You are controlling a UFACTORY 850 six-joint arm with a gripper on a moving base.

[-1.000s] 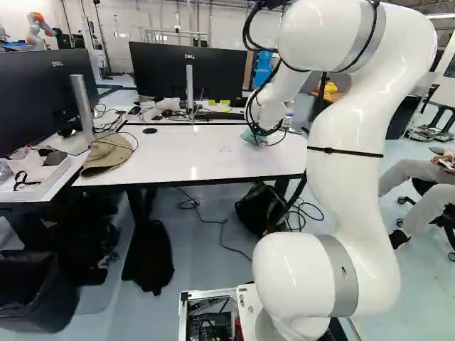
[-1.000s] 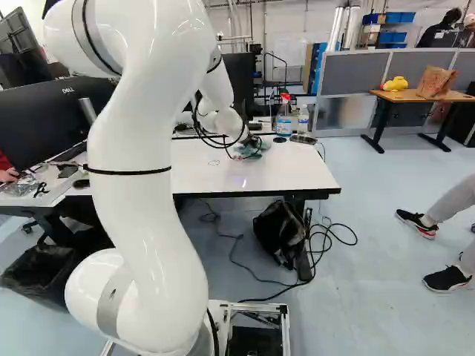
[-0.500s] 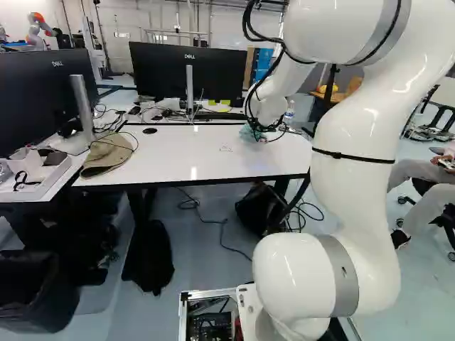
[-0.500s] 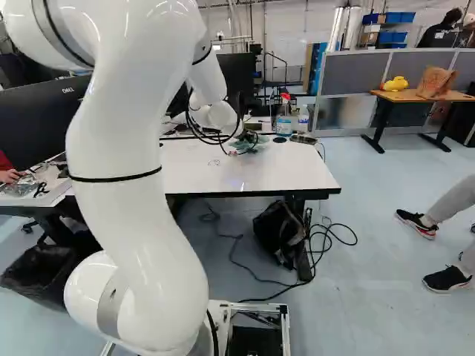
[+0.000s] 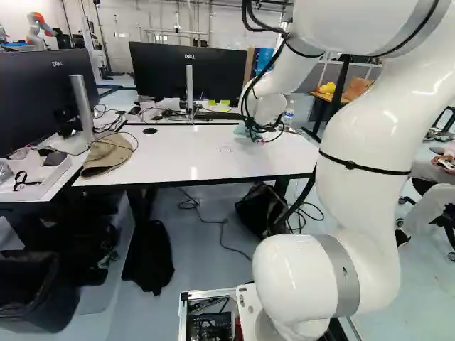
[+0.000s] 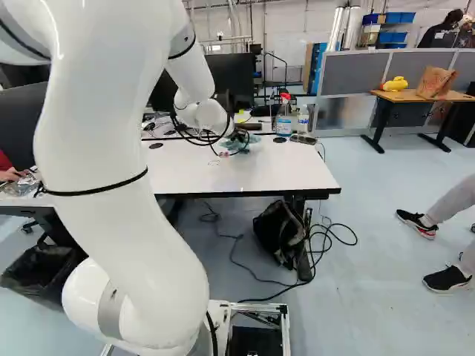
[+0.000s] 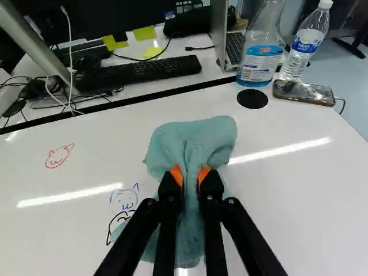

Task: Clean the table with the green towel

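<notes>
In the right base view my gripper (image 6: 239,138) is low over the white table (image 6: 297,170), partly hidden by wrist and cables. The wrist view shows the gripper (image 7: 191,176) shut on the green towel (image 7: 194,135), its orange pads pinching a gathered fold. Cloth spreads ahead of the fingers and beneath them, lying on the tabletop. Beside the towel are a blue drawn face (image 7: 124,199) and a black drawing (image 7: 117,223), whose edge the cloth partly covers. A red drawing (image 7: 59,156) stands farther off to the same side.
Beyond the towel are a spray bottle (image 7: 260,57), a water bottle (image 7: 307,43), a phone (image 7: 303,92) and a keyboard (image 7: 141,75). A cap (image 5: 106,154) lies near the table's left end in the left base view. Another robot (image 5: 37,30) stands far back.
The arm has lifted the held part of the towel a little and shifted it a short way over the tabletop. The gripper has kept its hold. The base has stayed put.
</notes>
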